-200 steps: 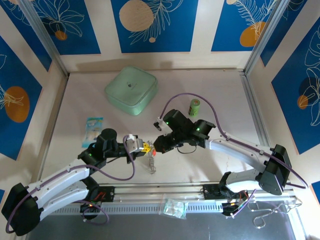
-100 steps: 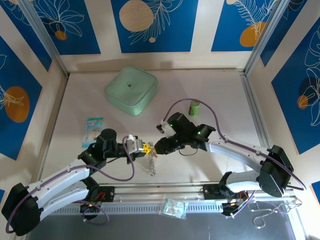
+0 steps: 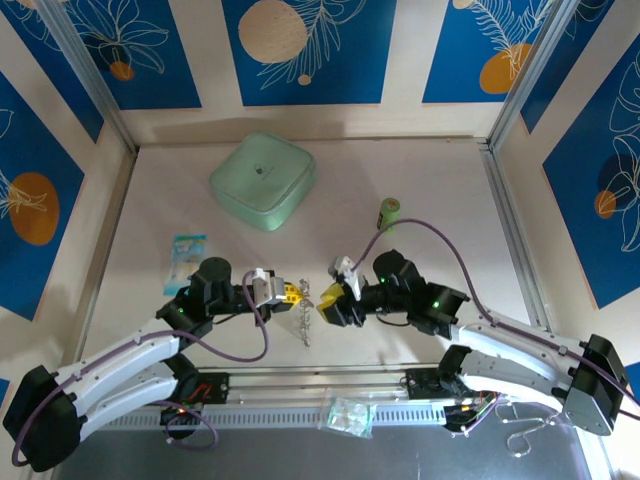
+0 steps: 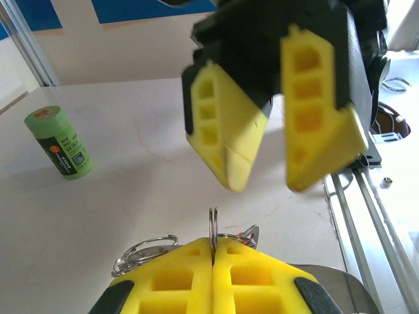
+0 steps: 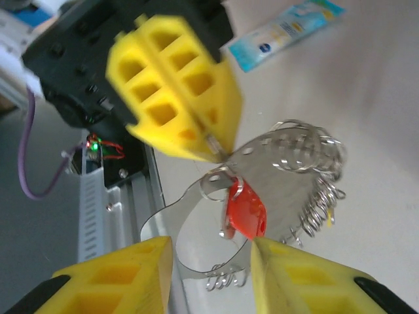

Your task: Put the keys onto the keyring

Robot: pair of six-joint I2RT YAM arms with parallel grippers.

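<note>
Change vs 1 s ago: right end effector (image 3: 330, 303) was closed and nose-to-nose w/ left end effector (image 3: 288, 292). Now its jaws stand well apart w/ nothing in them, and the arm has drawn back only a little. Left hasn't budged: fingers pressed fully together on a thin wire of the keyring (image 3: 305, 322), the rest dangling below, between the 2 end effectors.

My read: right has just let go after a threading try. Red key (image 5: 245, 209) hangs at the keyring's wire w/ no finger on it, so prob. it's on, but I can't confirm the wire passes thru its hole. Whether the yellow key is on too, can't tell.

Views:
- Right wrist cam gives the red key, the coiled wire loops & a blue packet (image 5: 281, 29) behind.
- Overhead gives the arm layout, but the bundle is too small to sort key from wire.
- Left wrist cam gives the pinch edge-on, right's 2 spread fingers (image 4: 226, 144) above it, plus a green cylinder (image 4: 59, 142) standing on the surface.
</note>
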